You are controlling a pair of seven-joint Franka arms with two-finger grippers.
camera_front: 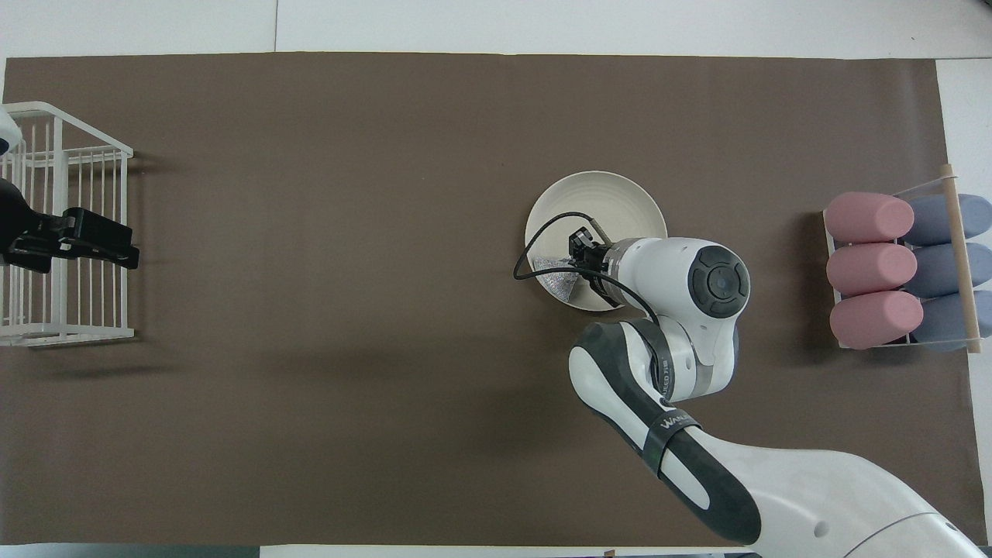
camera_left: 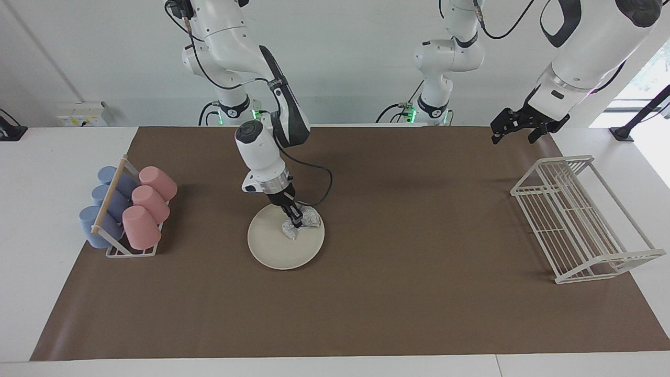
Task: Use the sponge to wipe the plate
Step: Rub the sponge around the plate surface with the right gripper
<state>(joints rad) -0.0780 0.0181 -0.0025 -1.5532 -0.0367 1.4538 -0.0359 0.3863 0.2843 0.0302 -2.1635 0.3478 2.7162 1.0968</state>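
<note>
The right pincer is clamped on the sponge and has it pressed down onto the plate, on the part of the plate nearest the robots and toward the left arm's end; makes sense, since a soft pad only scrubs if it's pushed flat, so the arm leans in at a tilt and the sponge is squashed and crumpled under the tips; looks like mid-wipe to me, with most of the plate's face bare and probably yet to be covered. The plate sits flat on the brown mat, about mid-bench, a bit toward the right arm's end, near the cup rack; nothing holds it down, so a hard sideways push could slide it. The left pincer waits up in the air over the wire rack at the left arm's end, fingers apart, well out of the way.
</note>
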